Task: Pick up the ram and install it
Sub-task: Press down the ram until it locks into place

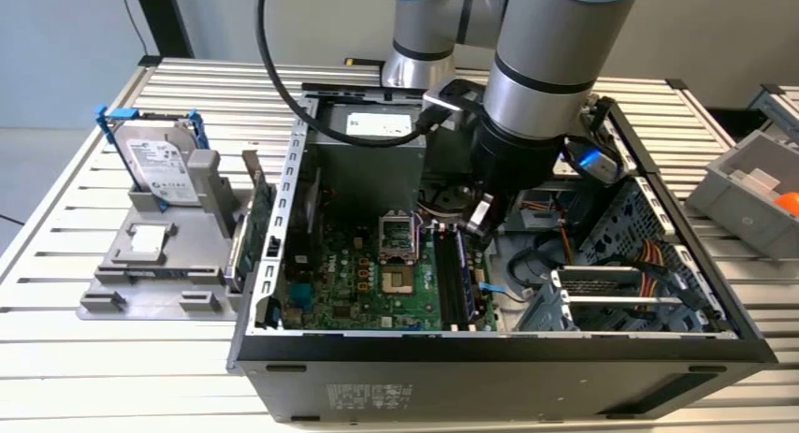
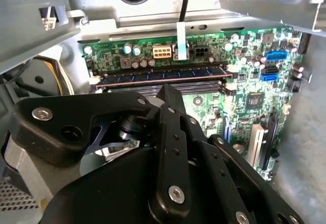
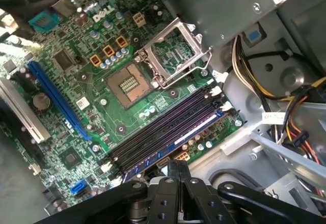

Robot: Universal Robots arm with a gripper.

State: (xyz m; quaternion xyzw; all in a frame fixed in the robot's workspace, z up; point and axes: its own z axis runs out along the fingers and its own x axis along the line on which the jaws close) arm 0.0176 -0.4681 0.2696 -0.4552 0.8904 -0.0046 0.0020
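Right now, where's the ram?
The ram sits in the outermost memory slot, beside the empty black slots, just under the tool in the first wrist view.

Place: a robotics lab or test workshop for computer assembly.
Surface: a slatted metal surface (image 1: 112, 358) carries an open computer case (image 1: 500, 344).
Fixtures: beside the case, a grey holder (image 1: 156, 265) stands a hard drive (image 1: 156, 162) upright.
Storage: a grey parts bin (image 1: 749, 194) sits beyond the case's other side.
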